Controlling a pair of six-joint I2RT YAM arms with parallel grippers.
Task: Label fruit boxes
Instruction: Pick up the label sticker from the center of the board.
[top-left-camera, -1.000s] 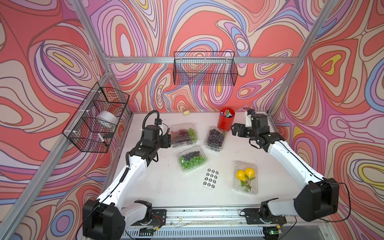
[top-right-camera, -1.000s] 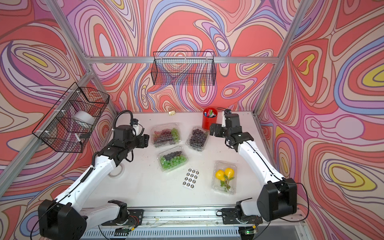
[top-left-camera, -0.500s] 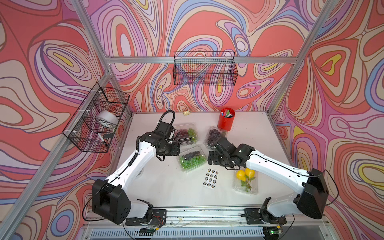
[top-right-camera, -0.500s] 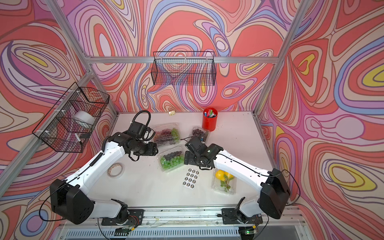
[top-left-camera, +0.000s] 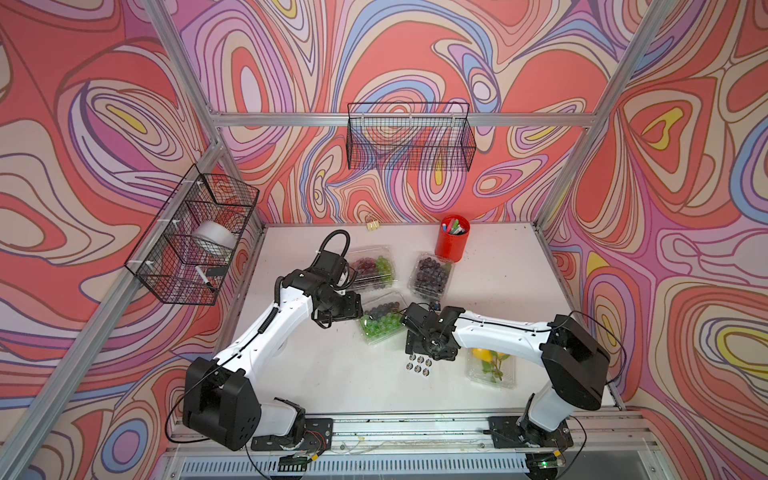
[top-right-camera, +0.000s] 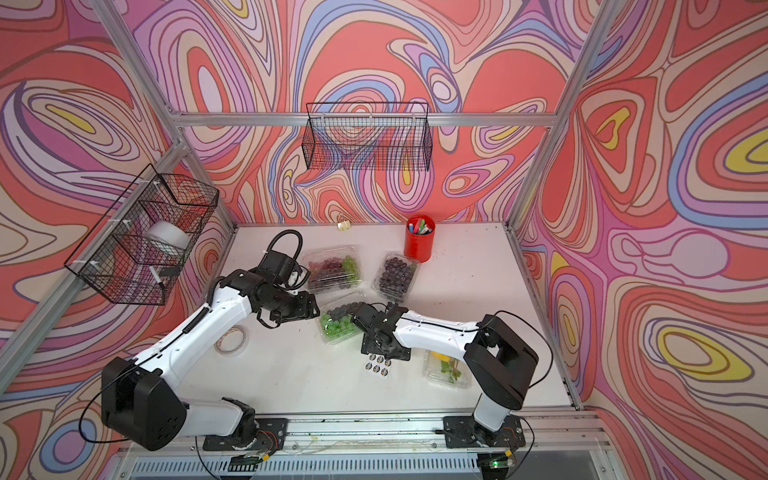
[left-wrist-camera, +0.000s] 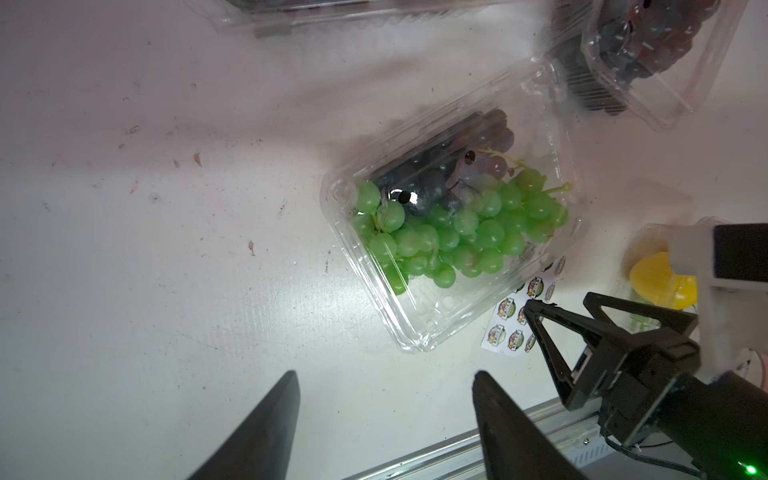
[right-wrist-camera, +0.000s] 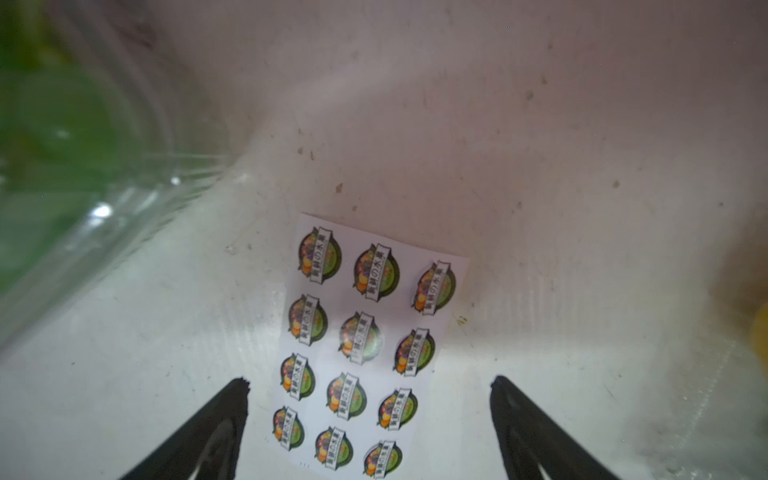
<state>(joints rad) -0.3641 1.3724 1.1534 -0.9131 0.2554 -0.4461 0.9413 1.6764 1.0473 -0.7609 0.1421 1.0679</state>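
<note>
While the right gripper (right-wrist-camera: 370, 380) hangs low over the sticker sheet (right-wrist-camera: 365, 328), its two fingers stand wide apart on either side of the sheet and grasp nothing; whether the tips touch the table (left-wrist-camera: 166, 270) cannot be told. The left gripper (left-wrist-camera: 385, 374) hovers beside the green-grape box (left-wrist-camera: 453, 216) — likewise spread, with only bare table between its fingers. That box lies slantwise near the middle of the table, just beside the sticker sheet. Toward the back wall sit the mixed-grape box (top-left-camera: 372, 268) and the purple-grape box (top-left-camera: 430, 276), the latter near the red pen cup (top-left-camera: 453, 243). The yellow-fruit box (top-left-camera: 494, 368) rests on the right side of the table, partly hidden under the right arm (top-left-camera: 498, 332) — no box is held.
</note>
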